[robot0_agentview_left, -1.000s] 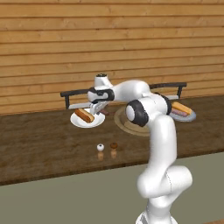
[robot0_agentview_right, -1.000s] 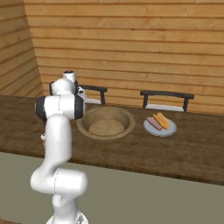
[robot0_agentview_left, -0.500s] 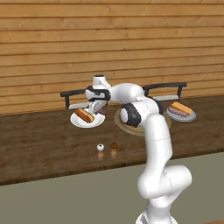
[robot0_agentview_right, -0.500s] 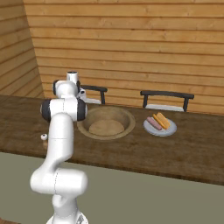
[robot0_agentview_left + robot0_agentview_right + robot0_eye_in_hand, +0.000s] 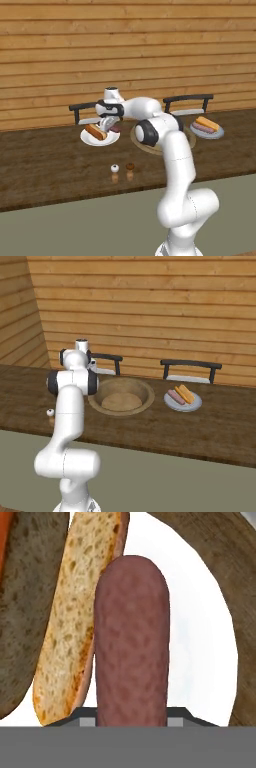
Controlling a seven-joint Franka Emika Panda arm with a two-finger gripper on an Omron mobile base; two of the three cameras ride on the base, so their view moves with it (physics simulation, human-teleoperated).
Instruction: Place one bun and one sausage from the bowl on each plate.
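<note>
While gripper clamped on sausage, low over left plate, bun just beside fingers. Risk imo: release too high, sausage rolls off rim. Bowl looks emptied.

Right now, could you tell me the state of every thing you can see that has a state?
gripper: shut on the sausage, over the left plate
sausage: held, above the left plate
left plate: holds a bun
bun: lying on the left plate
right plate: holds a bun and a sausage
bowl: upright, no food inside
</note>
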